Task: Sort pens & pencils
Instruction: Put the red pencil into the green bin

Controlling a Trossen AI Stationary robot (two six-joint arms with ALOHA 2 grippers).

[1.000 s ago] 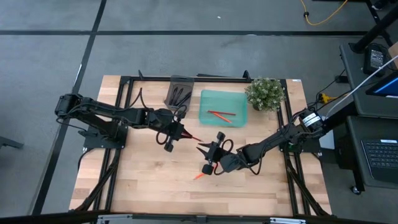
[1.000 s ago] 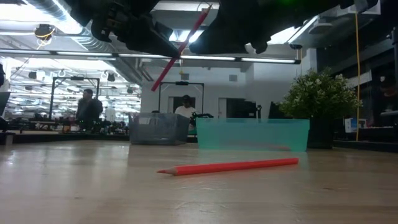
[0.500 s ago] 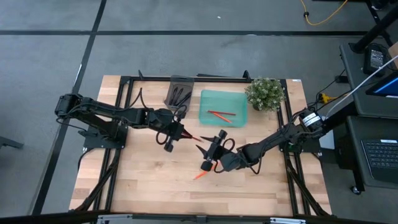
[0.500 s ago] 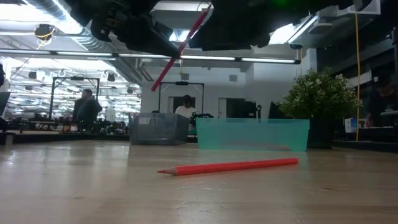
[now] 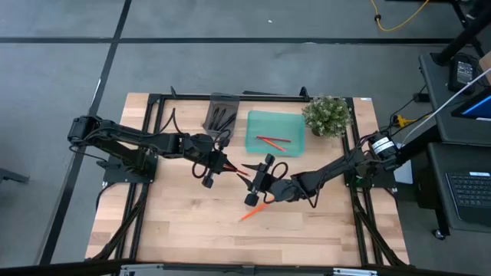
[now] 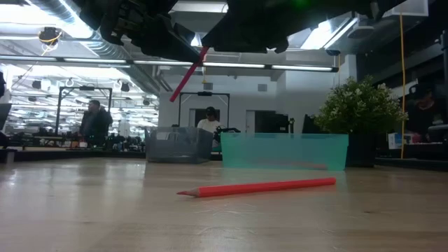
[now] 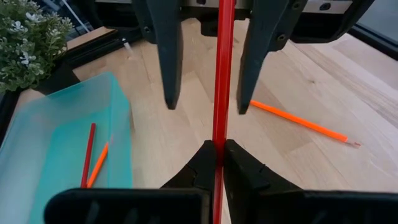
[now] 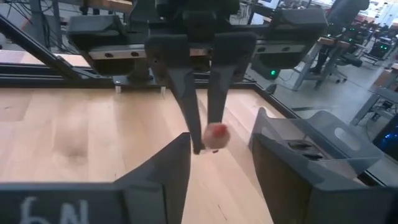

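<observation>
A red pencil point(image 7: 221, 68) is held off the table, with my left gripper point(image 7: 215, 163) shut on it near the table's middle. My right gripper point(image 5: 249, 178) is open. Its fingers point(image 7: 169, 62) stand on either side of the pencil's free end point(image 8: 216, 133) without touching it. An orange pencil point(image 5: 253, 211) lies flat on the wood below the right gripper. Two pencils point(image 5: 272, 141) lie in the teal tray point(image 5: 295, 123). Black pens point(image 5: 222, 116) lie in the grey tray point(image 5: 212, 101). My left gripper pinches the red pencil's shaft point(image 7: 218, 140) between its two fingertips, which lie across it. The pencil runs on past the fingers toward my right gripper and slants upward in the low view point(image 6: 189, 70), lifted clear of the table.
A potted plant point(image 5: 327, 115) stands at the back right beside the teal tray. The black frame rails point(image 5: 230, 96) run along the table's far edge and sides. Bare wood point(image 5: 176, 222) lies toward the near edge.
My right gripper has moved a little toward the left gripper and the far edge, so its fingers now reach around the red pencil's free end. The orange pencil on the table shows more fully. My left gripper and the red pencil have kept still.
</observation>
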